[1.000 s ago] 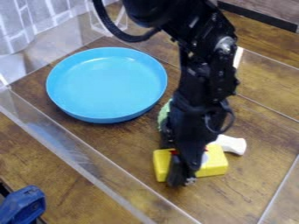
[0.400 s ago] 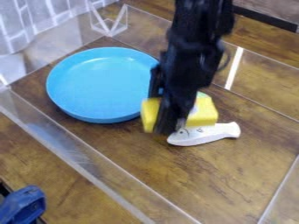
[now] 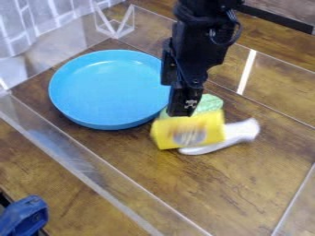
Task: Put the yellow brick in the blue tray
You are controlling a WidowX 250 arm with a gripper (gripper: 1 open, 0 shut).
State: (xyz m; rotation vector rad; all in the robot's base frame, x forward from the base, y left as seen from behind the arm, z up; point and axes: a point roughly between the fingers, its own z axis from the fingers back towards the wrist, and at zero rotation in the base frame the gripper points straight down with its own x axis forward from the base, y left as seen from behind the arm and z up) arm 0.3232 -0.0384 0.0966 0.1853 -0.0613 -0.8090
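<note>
The blue tray (image 3: pixel 109 88) sits at the left on the wooden table. The yellow brick (image 3: pixel 185 135) is blurred and tilted, just outside the tray's right rim, resting partly over a white fish-shaped toy (image 3: pixel 237 131). My gripper (image 3: pixel 187 105) hangs right above the brick, pointing down, with its fingers closed and nothing between them. The brick's label side shows a greyish patch.
A green ribbed toy (image 3: pixel 211 100) peeks out behind the gripper, right of the tray. Clear plastic walls (image 3: pixel 87 175) fence the work area at the front and left. A blue object (image 3: pixel 22 218) lies outside at the bottom left corner.
The gripper rose with the yellow brick and carried it towards the tray. The brick has dropped onto the white fish toy beside the tray.
</note>
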